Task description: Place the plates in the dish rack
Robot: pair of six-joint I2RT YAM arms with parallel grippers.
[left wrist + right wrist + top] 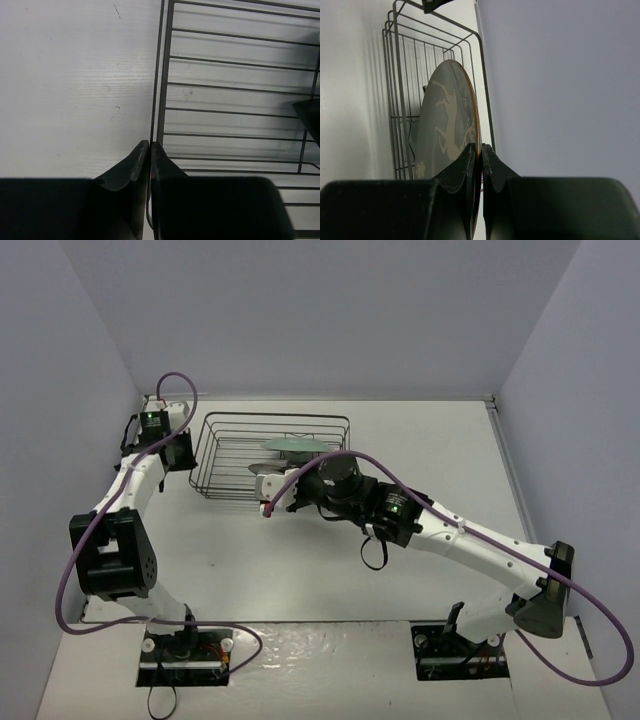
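- The dish rack (275, 417) sits toward the far left corner of the surface (440, 450). It is light wire and probably slides easily. The left jaws are closed on its left rim wire, seemingly to steady it.
- The grey deer plate (447, 125) stands on edge over the rack's near side, its rim pinched by the closed right jaws. It looks stiff, glazed and breakable, so a firm rim grip suits.
- The mint plate (293, 446) stands inside the rack.

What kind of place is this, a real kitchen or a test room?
Probably a robot test cell, not a kitchen: plain white table, pale walls around it, two robot arms bolted at its near edge, handling a dish rack and deer plate.
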